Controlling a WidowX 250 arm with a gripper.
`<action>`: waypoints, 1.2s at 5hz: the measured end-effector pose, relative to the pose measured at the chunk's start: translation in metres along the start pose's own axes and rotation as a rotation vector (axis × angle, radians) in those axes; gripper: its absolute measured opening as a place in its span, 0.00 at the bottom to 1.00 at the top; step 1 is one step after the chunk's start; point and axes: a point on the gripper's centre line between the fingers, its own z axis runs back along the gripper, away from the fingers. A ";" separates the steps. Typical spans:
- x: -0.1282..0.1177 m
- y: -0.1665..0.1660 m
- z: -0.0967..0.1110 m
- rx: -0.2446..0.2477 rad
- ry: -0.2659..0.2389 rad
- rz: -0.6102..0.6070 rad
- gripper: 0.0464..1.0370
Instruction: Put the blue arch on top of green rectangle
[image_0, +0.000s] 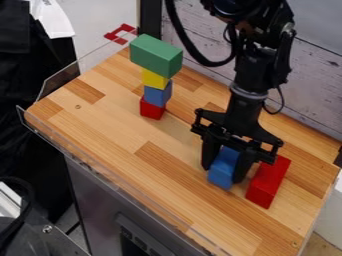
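Note:
The gripper (226, 159) hangs low at the right of the table, shut on the blue arch (223, 173). One finger is against each side of the blue piece, and its upper part is partly covered by the gripper. Its arched cut-out cannot be made out from this side. At the upper left, the green rectangle (155, 56) lies flat as the top piece of a tower. Below it come a yellow block (154, 79), a blue block (157, 94) and a red block (151, 108) at the bottom.
A long red block (268, 182) lies just right of the gripper. The wooden table (107, 122) has a clear raised edge along its left and front sides. A whitish plank wall stands behind, and a red piece (120, 33) shows beyond the table's back left corner.

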 end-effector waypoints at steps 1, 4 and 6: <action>0.006 0.001 0.053 0.005 -0.142 0.029 0.52; 0.011 -0.007 0.182 -0.104 -0.341 0.356 0.52; 0.003 0.032 0.193 -0.131 -0.307 0.777 0.52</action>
